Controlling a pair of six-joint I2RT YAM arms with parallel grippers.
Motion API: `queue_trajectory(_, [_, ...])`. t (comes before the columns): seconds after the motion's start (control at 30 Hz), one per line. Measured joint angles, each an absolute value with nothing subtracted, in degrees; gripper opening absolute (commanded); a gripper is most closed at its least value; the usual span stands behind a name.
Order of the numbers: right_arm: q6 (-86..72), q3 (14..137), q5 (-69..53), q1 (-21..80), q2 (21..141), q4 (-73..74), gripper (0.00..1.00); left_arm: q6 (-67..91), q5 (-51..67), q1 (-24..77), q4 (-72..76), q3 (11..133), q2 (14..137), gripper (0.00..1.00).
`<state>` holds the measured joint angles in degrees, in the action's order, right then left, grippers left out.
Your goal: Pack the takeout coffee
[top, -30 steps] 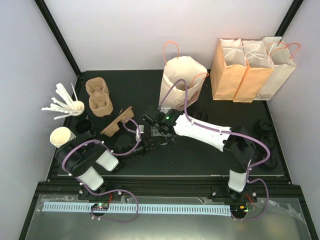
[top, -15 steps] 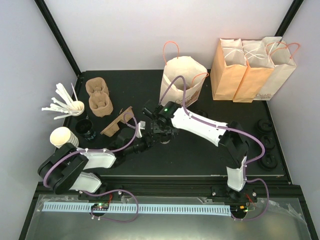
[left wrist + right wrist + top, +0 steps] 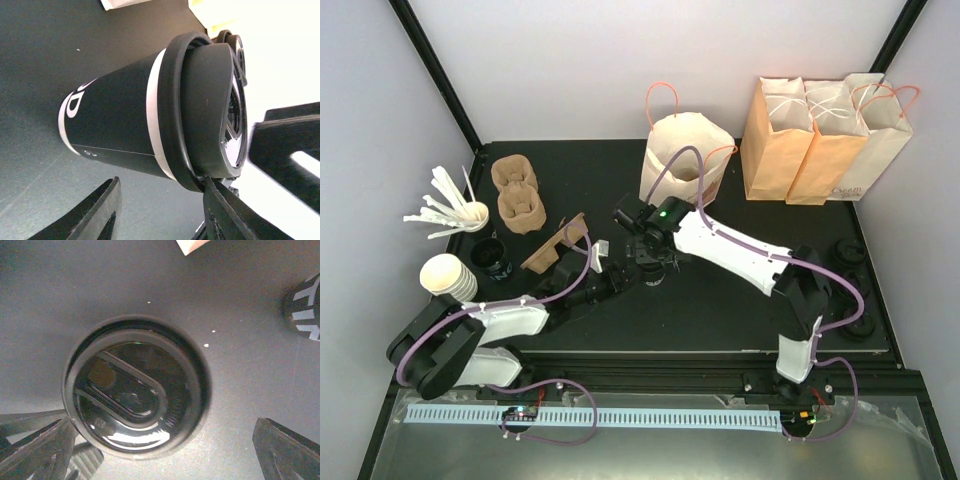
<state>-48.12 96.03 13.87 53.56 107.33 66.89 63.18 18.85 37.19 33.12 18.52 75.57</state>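
The takeout coffee (image 3: 135,390) is seen standing upright, straight under the right gripper (image 3: 160,427), which is spread wide. The left gripper (image 3: 160,200), about half open, is held beside it.

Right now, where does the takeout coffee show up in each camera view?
Top external: takeout coffee mid-table, mostly hidden under the right gripper.
Left wrist: fills the centre, appearing sideways in the picture, lid to the right.
Right wrist: seen from straight above, left of centre.
Shared landmark: its glossy black lid, edge-on in the left wrist view, face-on in the right wrist view.
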Motion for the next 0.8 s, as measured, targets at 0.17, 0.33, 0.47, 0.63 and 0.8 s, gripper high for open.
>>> queue_trajectory(0.17, [-44.3, 95.1, 11.9, 51.9, 102.9, 64.6, 1.00, 60.9, 16.9, 37.2, 24.4, 19.8, 72.4, 0.66])
queue_trajectory(0.33, [-38.8, 85.8, 3.3, 45.7, 92.6, 54.7, 0.97, 57.4, 15.0, 37.0, 14.4, 23.0, 69.6, 0.70])
queue_trajectory(0.47, [-35.5, 78.8, -4.3, 40.3, 87.4, 47.6, 0.88, 54.5, 14.3, 36.6, 10.0, 27.1, 69.0, 0.71])
queue_trajectory(0.63, [-31.6, 73.1, -9.2, 38.8, 87.2, 42.3, 0.79, 51.5, 15.2, 35.9, 8.8, 29.7, 69.5, 0.72])
queue_trajectory(0.8, [-30.3, 65.9, -11.3, 38.5, 84.8, 36.6, 0.73, 49.3, 16.9, 35.0, 7.2, 31.2, 69.7, 0.64])
